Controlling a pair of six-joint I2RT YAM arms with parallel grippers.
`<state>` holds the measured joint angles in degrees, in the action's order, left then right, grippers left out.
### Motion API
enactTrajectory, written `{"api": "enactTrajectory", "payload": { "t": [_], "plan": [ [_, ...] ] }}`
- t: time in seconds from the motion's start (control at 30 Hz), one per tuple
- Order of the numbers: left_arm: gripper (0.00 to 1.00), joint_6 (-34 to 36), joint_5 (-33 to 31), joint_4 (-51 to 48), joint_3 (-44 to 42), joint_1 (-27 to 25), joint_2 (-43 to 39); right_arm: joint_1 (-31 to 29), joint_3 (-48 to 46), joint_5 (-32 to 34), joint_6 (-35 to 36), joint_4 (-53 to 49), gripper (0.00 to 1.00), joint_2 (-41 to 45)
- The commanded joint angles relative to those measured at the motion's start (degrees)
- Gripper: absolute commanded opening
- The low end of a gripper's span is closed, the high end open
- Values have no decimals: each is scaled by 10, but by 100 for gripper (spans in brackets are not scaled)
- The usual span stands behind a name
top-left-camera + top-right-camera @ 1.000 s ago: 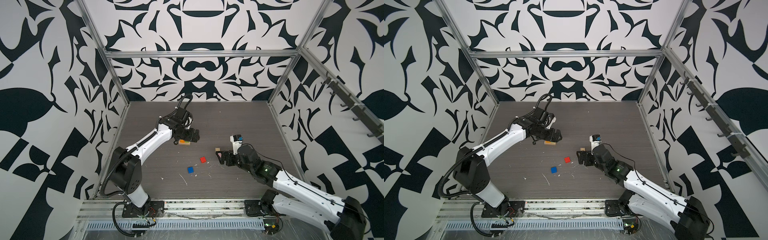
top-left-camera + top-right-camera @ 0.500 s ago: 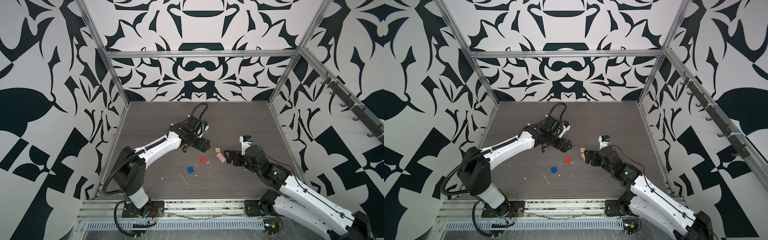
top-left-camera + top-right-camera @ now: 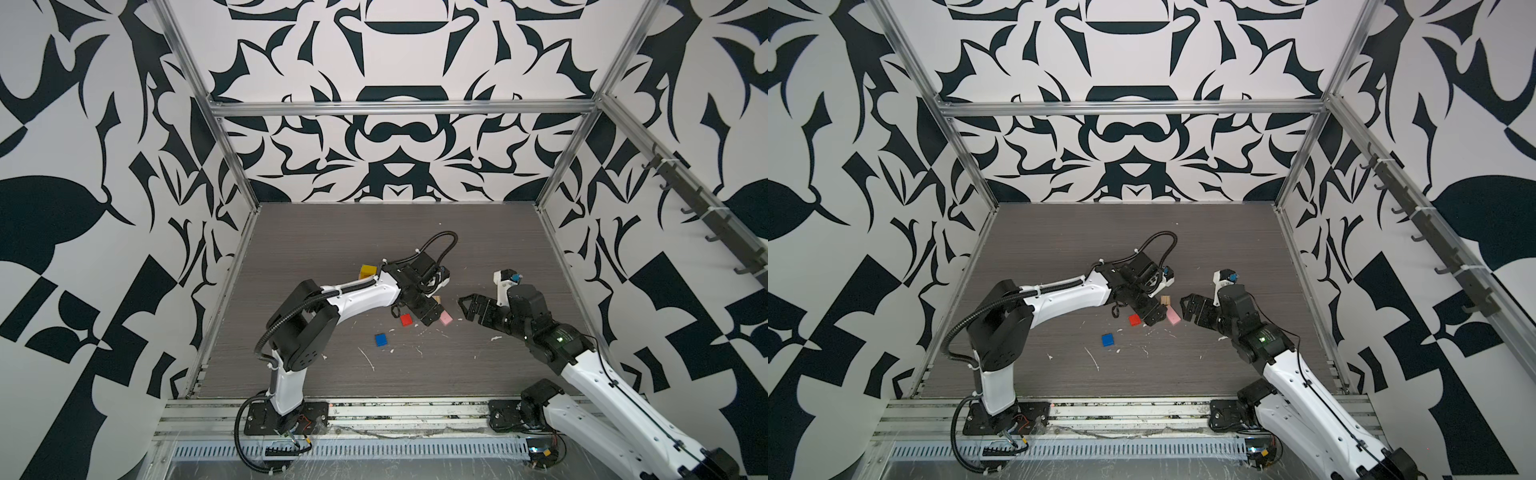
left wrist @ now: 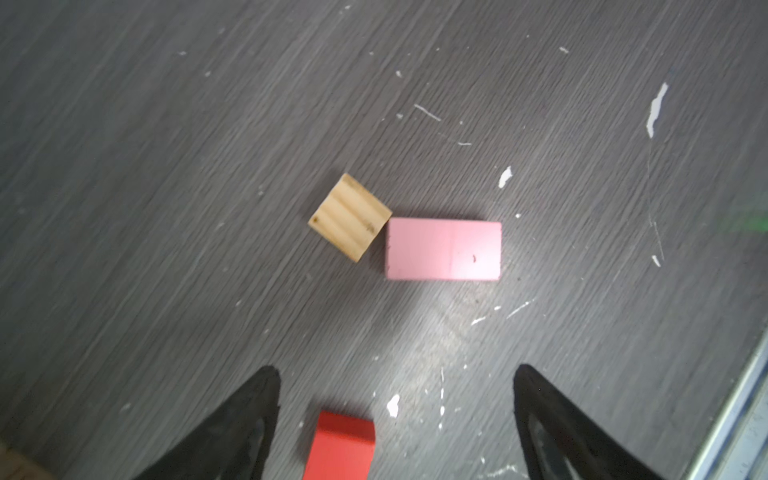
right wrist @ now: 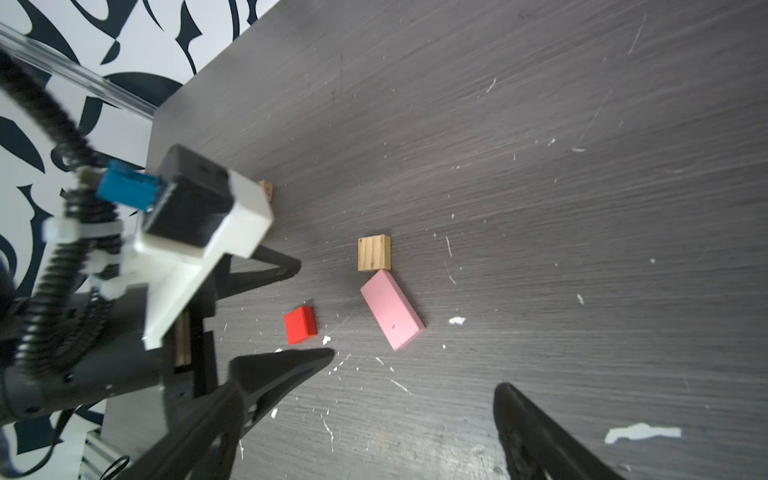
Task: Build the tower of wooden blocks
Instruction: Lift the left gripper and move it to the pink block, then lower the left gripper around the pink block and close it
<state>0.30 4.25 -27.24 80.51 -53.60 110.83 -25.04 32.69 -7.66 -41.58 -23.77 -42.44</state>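
On the scuffed dark table [image 3: 332, 232] a pickup is judged in hand: the left gripper [image 4: 395, 370] is moving spread past the red block [image 4: 343, 446], toward the touching pink block [image 4: 443, 248] and tan cube [image 4: 349, 217], the right gripper [image 5: 417, 369] spread and empty; lowering and closing are called for.

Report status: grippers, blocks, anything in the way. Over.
Left gripper open, empty, nearing pink block. Right gripper open, empty. Pink block flat, touching tan cube; blue block apart. Right gripper higher, off to the right.
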Motion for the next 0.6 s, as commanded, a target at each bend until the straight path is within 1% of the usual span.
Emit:
{"api": "enactTrajectory", "payload": {
  "t": [0.0, 0.1, 0.33, 0.57],
  "plan": [
    [90, 20, 0, -8, 37, -13, 25, 8, 28, -17, 1, -11, 98, 11],
    [89, 24, 2, -8, 55, -20, 45, 11, 32, -13, 1, -20, 97, 16],
    [87, 24, 6, -7, 80, -29, 77, 11, 41, 35, 0, -51, 97, 52],
    [86, 17, 10, -9, 98, -33, 97, 12, 37, 49, -1, -59, 96, 60]
  ]
}}
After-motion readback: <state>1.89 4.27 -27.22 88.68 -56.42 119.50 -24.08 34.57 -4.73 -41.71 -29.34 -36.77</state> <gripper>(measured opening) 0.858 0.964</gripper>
